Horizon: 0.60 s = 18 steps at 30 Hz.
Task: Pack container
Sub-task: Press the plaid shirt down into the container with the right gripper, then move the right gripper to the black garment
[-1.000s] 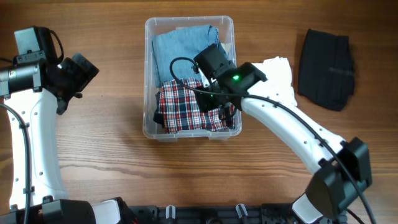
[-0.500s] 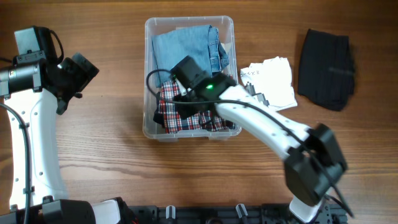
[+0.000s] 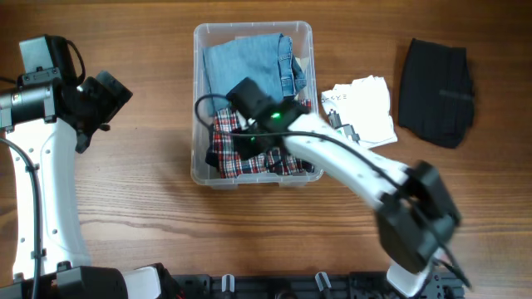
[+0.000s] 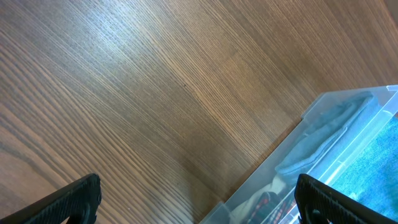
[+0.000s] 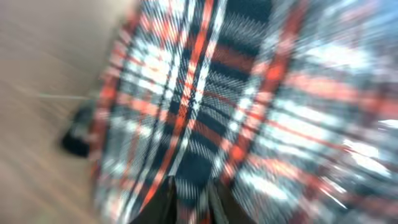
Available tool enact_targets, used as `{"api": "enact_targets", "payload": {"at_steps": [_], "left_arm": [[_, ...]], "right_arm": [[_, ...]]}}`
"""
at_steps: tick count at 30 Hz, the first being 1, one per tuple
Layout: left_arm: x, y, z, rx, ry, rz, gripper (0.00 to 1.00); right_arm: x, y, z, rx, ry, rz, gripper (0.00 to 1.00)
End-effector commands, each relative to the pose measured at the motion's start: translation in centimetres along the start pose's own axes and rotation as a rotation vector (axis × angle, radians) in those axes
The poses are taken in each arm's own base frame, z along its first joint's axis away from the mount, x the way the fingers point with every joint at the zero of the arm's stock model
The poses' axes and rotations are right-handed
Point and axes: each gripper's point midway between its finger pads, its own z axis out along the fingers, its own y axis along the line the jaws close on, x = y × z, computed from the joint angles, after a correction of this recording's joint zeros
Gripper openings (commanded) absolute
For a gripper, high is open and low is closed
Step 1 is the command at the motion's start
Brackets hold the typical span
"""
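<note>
The clear plastic container [image 3: 199,100] stands at the middle back of the table and holds a blue denim cloth [image 3: 241,62] and a red plaid cloth [image 3: 229,158]. My right gripper [image 3: 243,139] is down inside the container over the plaid cloth. In the blurred right wrist view its fingers [image 5: 163,202] stand close together with the plaid cloth [image 5: 249,93] just beyond them, not held. My left gripper [image 3: 115,91] is open and empty above bare table, left of the container. The container's corner [image 4: 323,124] shows in the left wrist view.
A white folded cloth [image 3: 366,108] lies just right of the container. A black folded cloth [image 3: 436,91] lies further right. The right arm reaches across the container's right wall.
My right gripper has moved from the container's right side to its left half, over the plaid cloth. The left arm has not moved.
</note>
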Motion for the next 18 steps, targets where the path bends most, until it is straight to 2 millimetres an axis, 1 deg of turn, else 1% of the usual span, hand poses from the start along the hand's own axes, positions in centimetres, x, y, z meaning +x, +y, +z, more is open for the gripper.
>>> {"api": "enact_targets", "payload": {"at_steps": [1, 3, 5, 6, 7, 8, 10, 11, 12, 13, 14, 15, 16, 17, 18], "left_arm": [[-0.3, -0.1, -0.3, 0.009, -0.008, -0.005, 1.0], [-0.3, -0.1, -0.3, 0.009, -0.008, -0.005, 1.0], [-0.3, -0.1, -0.3, 0.009, -0.008, -0.005, 1.0], [-0.3, -0.1, -0.3, 0.008, -0.008, -0.005, 1.0], [-0.3, -0.1, -0.3, 0.009, -0.008, -0.005, 1.0], [-0.3, -0.1, -0.3, 0.009, -0.008, -0.005, 1.0], [-0.3, -0.1, -0.3, 0.009, -0.008, -0.005, 1.0], [-0.3, -0.1, -0.3, 0.008, -0.008, -0.005, 1.0], [-0.3, -0.1, -0.3, 0.009, -0.008, -0.005, 1.0], [-0.3, -0.1, -0.3, 0.009, -0.008, -0.005, 1.0], [-0.3, -0.1, -0.3, 0.009, -0.008, -0.005, 1.0], [-0.3, -0.1, -0.3, 0.009, -0.008, -0.005, 1.0], [-0.3, -0.1, -0.3, 0.009, -0.008, -0.005, 1.0], [-0.3, -0.1, -0.3, 0.008, -0.008, -0.005, 1.0], [-0.3, -0.1, -0.3, 0.009, -0.008, -0.005, 1.0]], "right_arm": [[-3.5, -1.9, -9.3, 0.001, -0.217, 0.06, 0.21], [-3.5, -4.3, -12.7, 0.042, -0.27, 0.127, 0.22], [-3.1, -6.8, -15.3, 0.088, -0.302, 0.202, 0.24], [-2.7, -8.6, -16.7, 0.119, -0.319, 0.246, 0.33], [-2.0, -10.8, -18.4, 0.165, -0.336, 0.297, 0.4], [-1.5, -12.7, -19.6, 0.205, -0.35, 0.34, 0.5], [-0.3, -16.3, -21.7, 0.274, -0.372, 0.432, 0.67], [0.2, -17.6, -22.4, 0.296, -0.377, 0.468, 0.71], [1.1, -19.6, -23.3, 0.326, -0.38, 0.526, 0.83], [1.9, -21.1, -23.8, 0.349, -0.377, 0.58, 0.9], [2.6, -22.2, -24.2, 0.367, -0.371, 0.622, 0.93], [3.8, -24.0, -24.6, 0.396, -0.361, 0.703, 0.97], [4.5, -25.1, -24.8, 0.411, -0.358, 0.754, 1.0], [5.6, -26.7, -25.1, 0.43, -0.358, 0.83, 1.0], [6.1, -27.6, -25.2, 0.442, -0.357, 0.865, 1.0]]}}
